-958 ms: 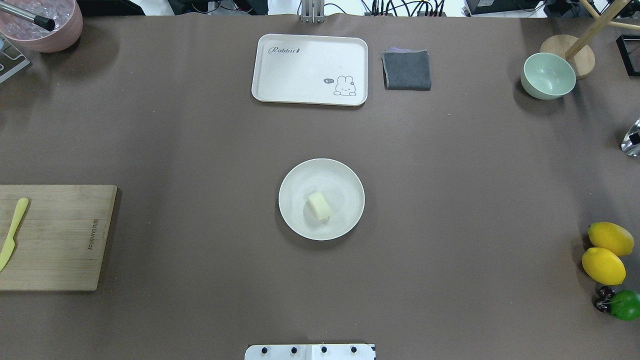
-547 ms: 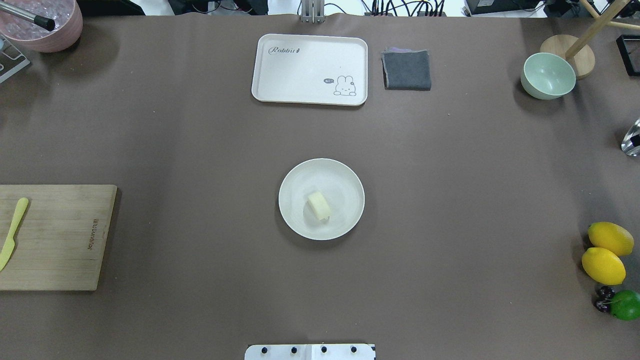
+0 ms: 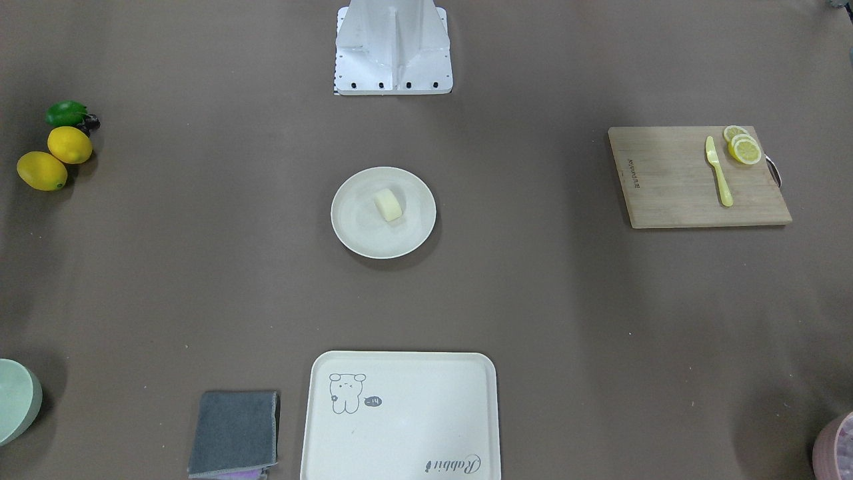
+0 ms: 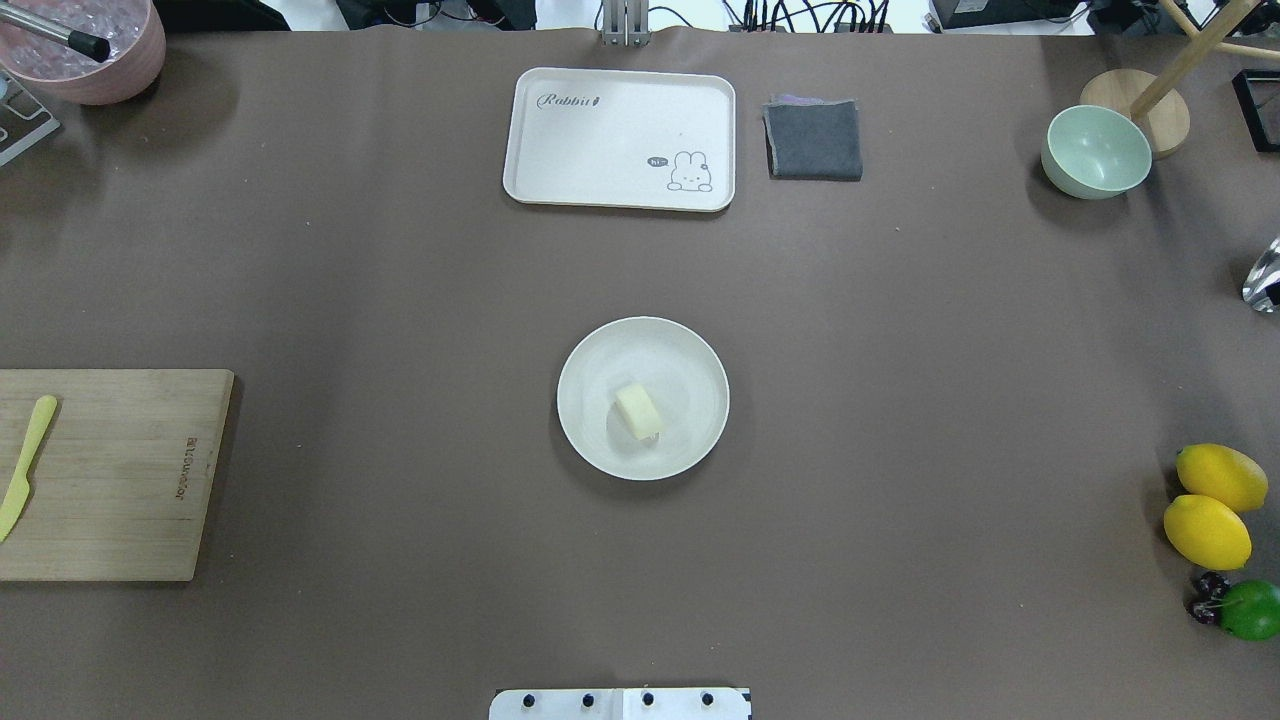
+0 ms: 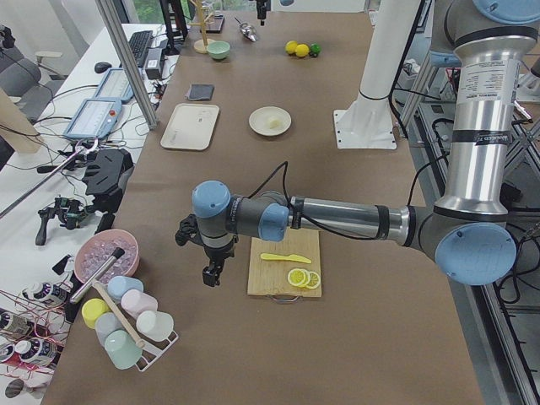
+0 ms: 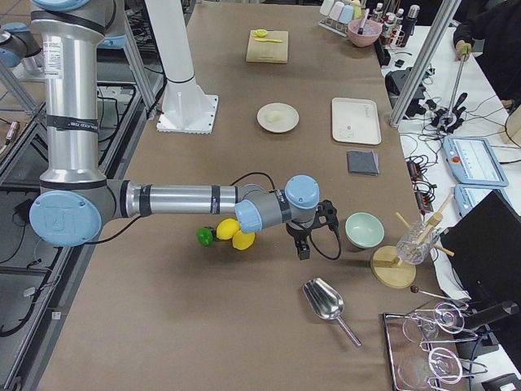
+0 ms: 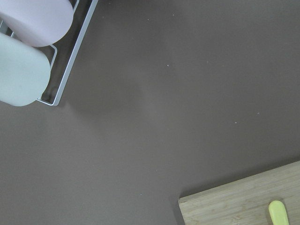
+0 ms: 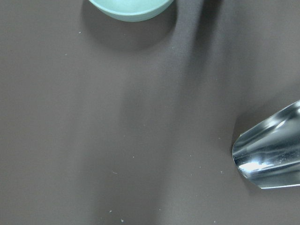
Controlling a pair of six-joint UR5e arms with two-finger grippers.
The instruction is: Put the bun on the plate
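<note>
Pale, smooth, loaf-shaped bun [image 4: 638, 410], lying just off centre on round cream plate [image 4: 683, 352] with plain raised rim, seemingly delivered. Well apart, at opposite ends, presumably parked clear: left gripper [image 5: 210, 275] beside wooden cutting board [image 5: 272, 274], right gripper [image 6: 304, 249] near green bowl [image 6: 364, 230]. Clenched or released? Cannot tell for either.

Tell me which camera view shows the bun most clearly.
Overhead exterior: the bun lies unobstructed on the plate, largest here. Front-facing shows it slightly smaller; both side views, tiny and far; wrist views, not at all.
</note>
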